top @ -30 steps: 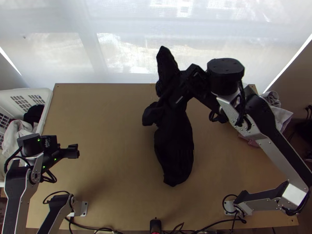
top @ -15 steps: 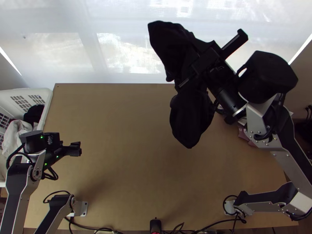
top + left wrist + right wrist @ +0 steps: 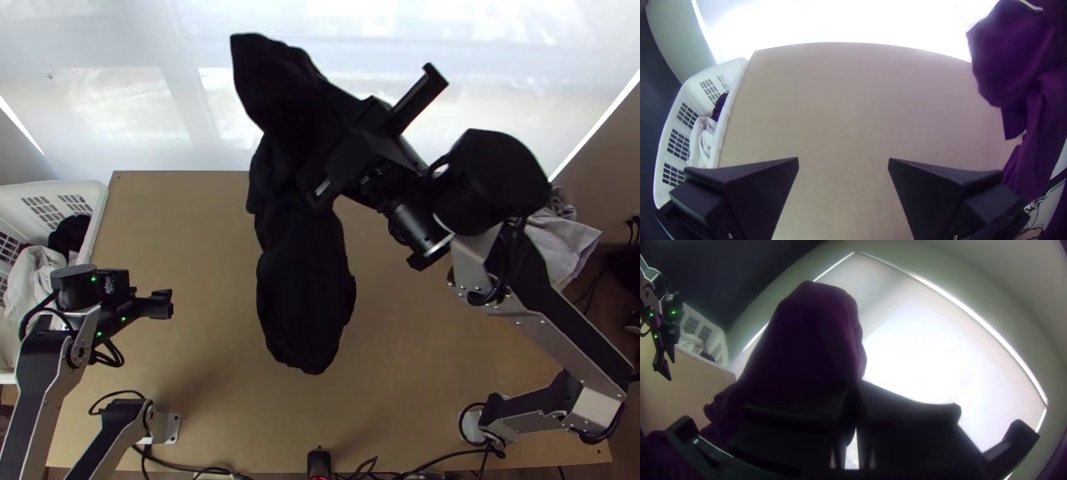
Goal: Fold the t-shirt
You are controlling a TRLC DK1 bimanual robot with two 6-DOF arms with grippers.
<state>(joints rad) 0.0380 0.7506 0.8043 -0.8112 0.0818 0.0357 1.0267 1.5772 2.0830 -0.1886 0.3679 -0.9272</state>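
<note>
From where I stand, the folding proper hasn't begun: this looks like the lift-and-straighten step. The right gripper (image 3: 853, 389) is clenched on the black cloth t-shirt (image 3: 302, 292), high over the light wooden table (image 3: 200, 240). The shirt dangles from it in a bunched, twisted length, with one lobe poking out towards the bright window and the rest hanging over the middle of the boards. I can't make out which part of the garment is pinched, nor whether the lowest end touches the wood.

Over on the other side, the left gripper (image 3: 843, 163) waits near the white plastic laundry basket (image 3: 735, 89), its two wide flat fingers spread apart with nothing between them.

To my eye, the next move calls for getting that cloth down and flat. The right arm might lay it across the table with a slow sweep, or bring a loose edge over so the left one can catch it and the pair can stretch it out by the shoulders or hem. Held by a single bunched spot, it could well land in a heap or roll in on itself, and then it would need more tugging before any sleeve gets turned in.
</note>
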